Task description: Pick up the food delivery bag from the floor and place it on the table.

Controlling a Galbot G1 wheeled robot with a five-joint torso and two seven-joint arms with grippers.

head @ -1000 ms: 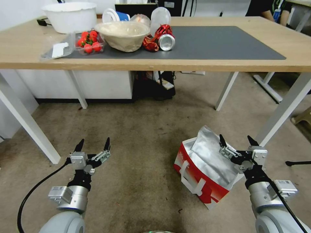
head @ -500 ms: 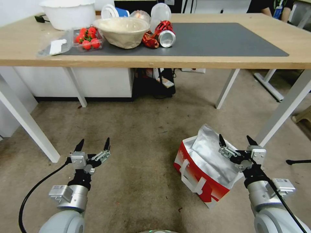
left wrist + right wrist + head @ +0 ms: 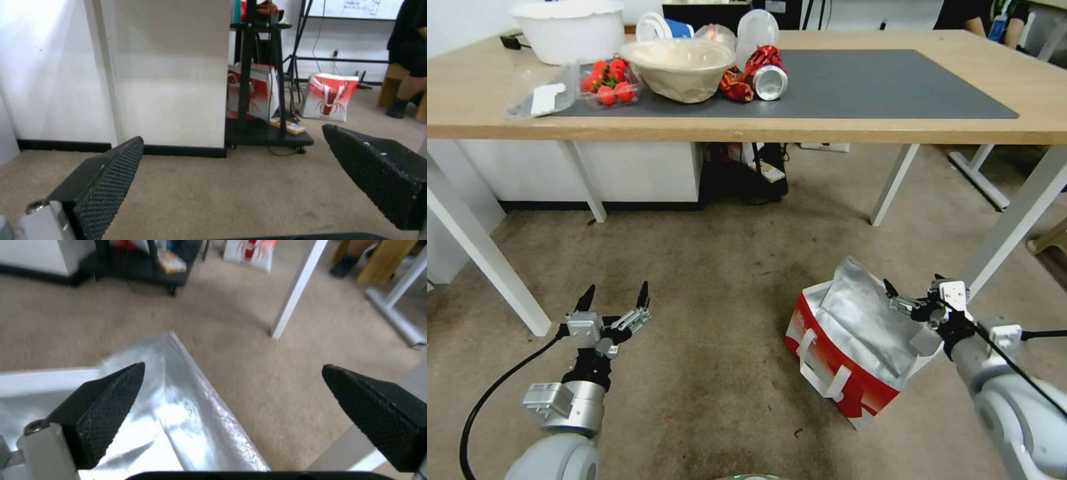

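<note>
Since a second ago the right gripper (image 3: 912,295) has swung in toward the bag (image 3: 854,343) and tilted over, so that it now hangs at the raised foil flap on the bag's far right side; the left gripper (image 3: 614,299) has barely shifted. The bag itself sits where it was, on the floor (image 3: 707,280) just in front of the desk's (image 3: 747,130) right front leg, tilted, its mouth gaping with the foil lining standing up.

The right fingers (image 3: 106,400) are spread wide. In the right wrist view one finger lies over the foil and the other over bare floor beyond it, so the flap's edge runs between them. That looks like lining up to pinch the flap or rim, not yet a grasp. The left gripper waits well to the left of the bag, low over the floor, its fingers (image 3: 111,180) also spread and holding nothing.

Whether the right fingers touch the foil cannot be told. The bag's inside is hidden behind the crinkled lining, and one white strap (image 3: 820,373) shows on its red side; any strap on the far side is out of sight behind the foil and the arm.
</note>
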